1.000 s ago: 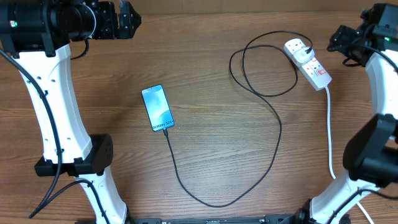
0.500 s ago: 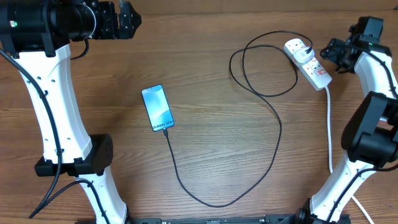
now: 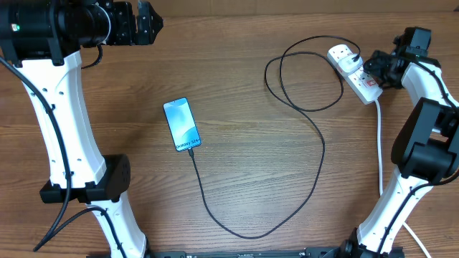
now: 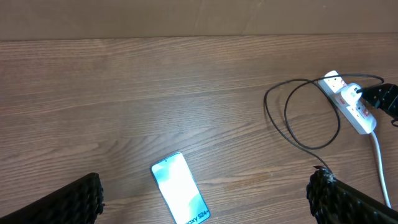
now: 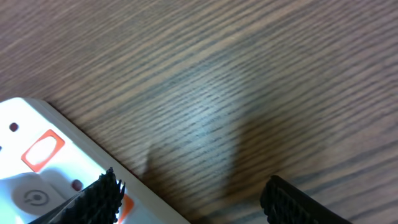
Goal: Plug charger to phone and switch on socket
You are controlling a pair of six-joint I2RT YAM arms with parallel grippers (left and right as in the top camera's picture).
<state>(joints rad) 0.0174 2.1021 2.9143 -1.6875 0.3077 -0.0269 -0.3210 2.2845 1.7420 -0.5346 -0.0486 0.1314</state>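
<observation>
The phone (image 3: 182,124) lies screen-up at centre left, its blue screen lit; it also shows in the left wrist view (image 4: 180,196). The black charger cable (image 3: 322,147) meets the phone's bottom edge, loops across the table and ends at a plug on the white socket strip (image 3: 358,75). My right gripper (image 3: 376,68) is open, right beside the strip's switches. In the right wrist view its fingers (image 5: 193,193) are apart, one finger over the strip (image 5: 31,180) by a red switch (image 5: 43,150). My left gripper (image 3: 143,21) is open and high at the back left, empty (image 4: 205,180).
The strip's thick white cord (image 3: 380,150) runs down the right side toward the table's front. The cable forms a loop (image 4: 305,115) just left of the strip. Both white arm columns stand at the table's left and right sides.
My right gripper has moved left and down from the back right corner to the socket strip. The left arm, phone and cable have not moved.
</observation>
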